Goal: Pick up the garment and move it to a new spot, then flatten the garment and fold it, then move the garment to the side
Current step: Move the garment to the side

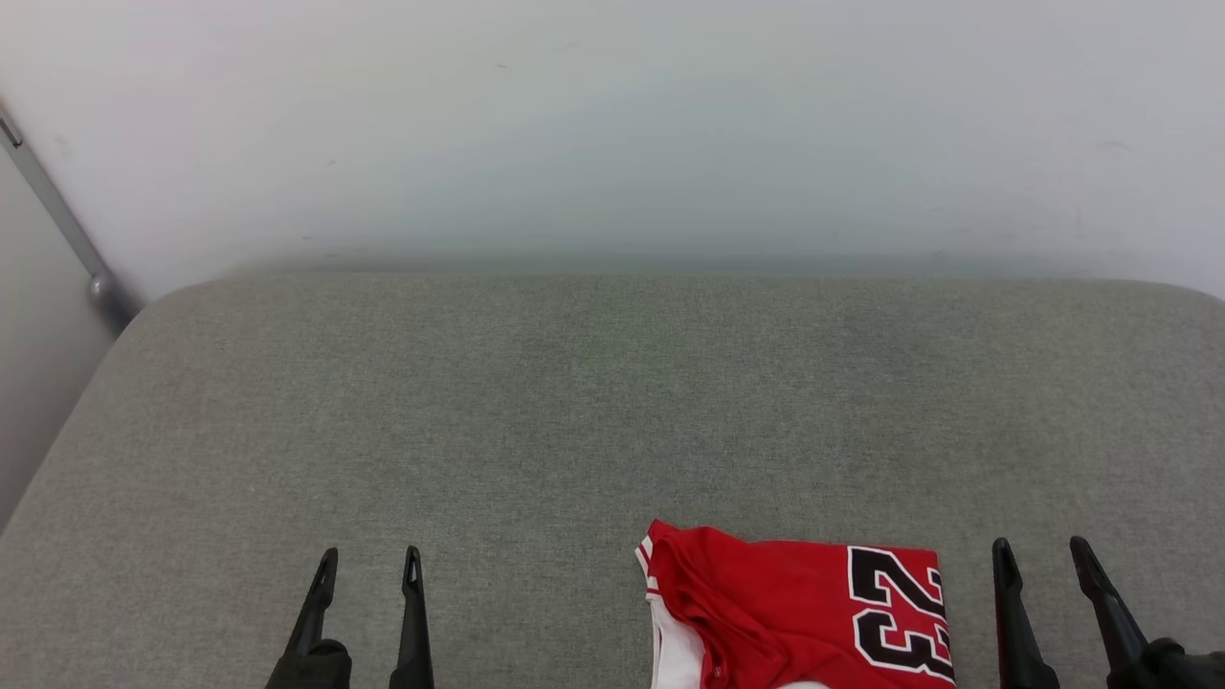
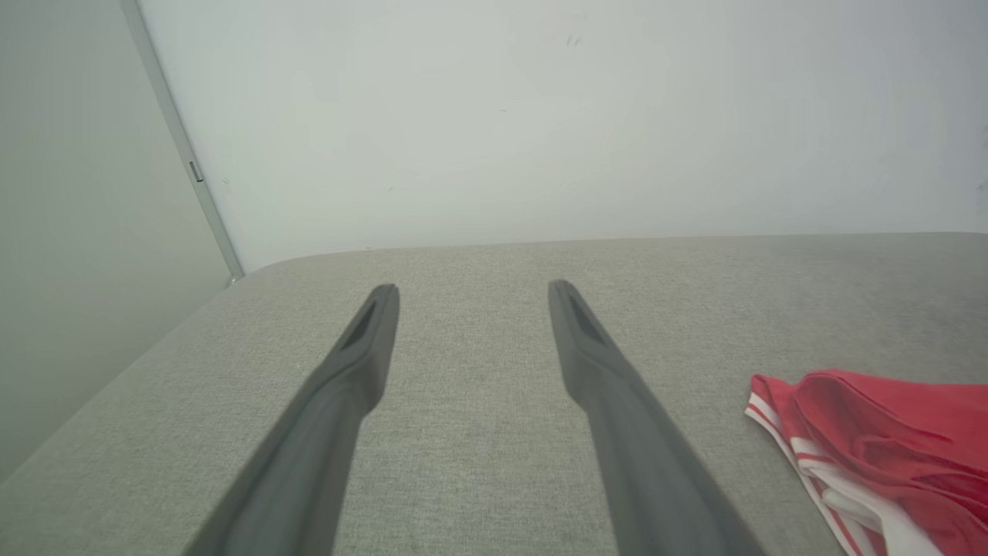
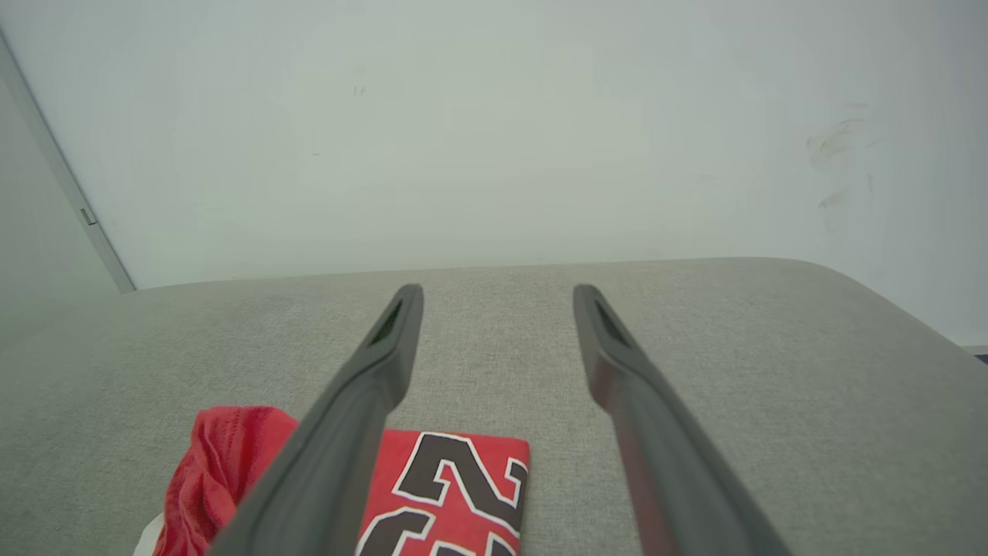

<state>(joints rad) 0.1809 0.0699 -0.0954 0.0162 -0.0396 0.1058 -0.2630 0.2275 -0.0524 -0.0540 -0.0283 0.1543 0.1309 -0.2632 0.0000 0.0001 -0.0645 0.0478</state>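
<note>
The garment [image 1: 794, 608] is a red T-shirt with white and striped trim and a black number outlined in white. It lies folded into a compact block at the near edge of the grey padded surface, right of centre. My left gripper [image 1: 368, 565] stands open at the lower left, well apart from the cloth. Just right of the garment, my right gripper [image 1: 1043, 555] is open too, touching nothing. The left wrist view has the garment [image 2: 888, 448] at its lower right, beside the open left gripper [image 2: 472, 293]. The right wrist view has the garment [image 3: 455, 486] low and left of the open right gripper [image 3: 498, 297].
The grey padded surface [image 1: 593, 402] reaches back to a pale wall [image 1: 612, 124]. A grey metal bar [image 1: 57, 220] slants down at the far left corner. The surface's left edge drops off at the lower left.
</note>
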